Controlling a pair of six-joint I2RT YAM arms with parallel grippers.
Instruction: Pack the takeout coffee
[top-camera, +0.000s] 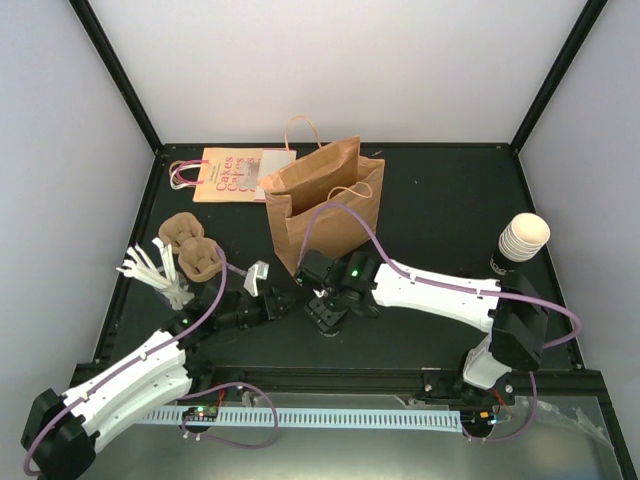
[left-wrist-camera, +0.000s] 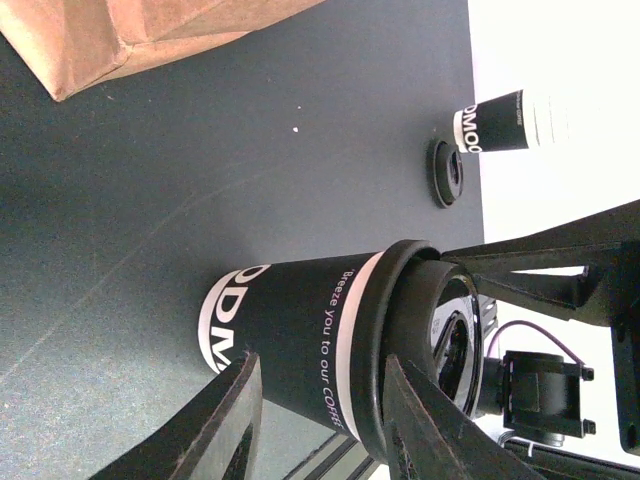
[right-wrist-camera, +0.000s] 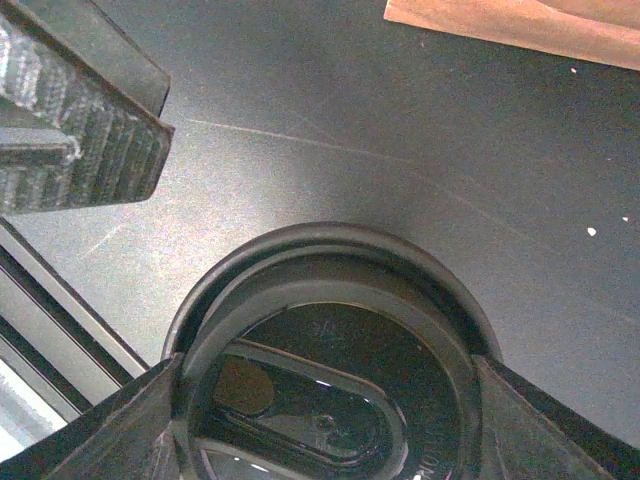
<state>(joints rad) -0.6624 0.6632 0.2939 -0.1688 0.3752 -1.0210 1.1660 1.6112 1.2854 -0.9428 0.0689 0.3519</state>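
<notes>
1. Black-lidded, with a dark printed wall and cream bands, the takeout coffee (left-wrist-camera: 300, 335) is upright at the centre of the dark table (top-camera: 440, 210). In the overhead view it is mostly hidden under the right gripper (right-wrist-camera: 325, 400), whose fingers clamp the lid rim on both sides.
2. The left gripper (left-wrist-camera: 322, 380) sits just beside the cup, jaws parted and holding nothing.
3. A brown paper bag (top-camera: 320, 200) stands open just above the cup in the overhead frame.
4. At the left are pulp trays (top-camera: 192, 245) and white utensils (top-camera: 150, 270). A flat peach bag (top-camera: 232, 175) lies at upper left.
5. A cup stack (top-camera: 522, 240) stands at the right edge, well apart, with a loose black lid (left-wrist-camera: 445, 172) beside it.
</notes>
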